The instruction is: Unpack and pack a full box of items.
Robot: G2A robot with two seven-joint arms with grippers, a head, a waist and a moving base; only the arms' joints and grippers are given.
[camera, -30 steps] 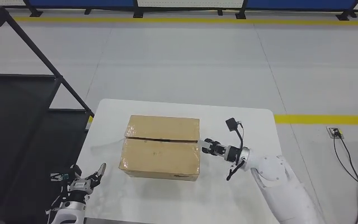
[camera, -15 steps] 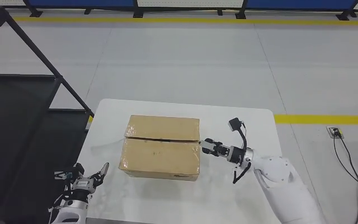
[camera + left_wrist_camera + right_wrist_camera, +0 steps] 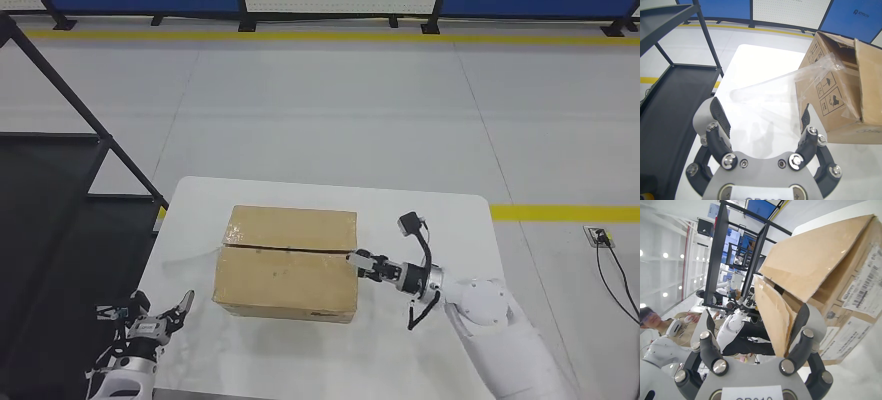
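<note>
A brown cardboard box point(image 3: 285, 262) stands in the middle of the white table point(image 3: 430, 215), its two top flaps point(image 3: 804, 262) slightly raised along the centre seam. My right gripper point(image 3: 359, 263) is at the box's right end, open, with the corner of the near flap point(image 3: 772, 315) between its fingers point(image 3: 807, 321). My left gripper point(image 3: 158, 312) hangs open near the table's front left corner, apart from the box point(image 3: 838, 89). A strip of clear tape point(image 3: 810, 70) hangs loose from the box's left end toward the table.
A black metal rack point(image 3: 60, 250) stands close against the table's left side, its shelf point(image 3: 674, 98) right beside my left gripper point(image 3: 762, 115). Bare tabletop lies in front of and to the right of the box.
My right gripper has moved left, up to the box's right end, so the flap's corner now sits between its fingers. The left arm has barely shifted.
</note>
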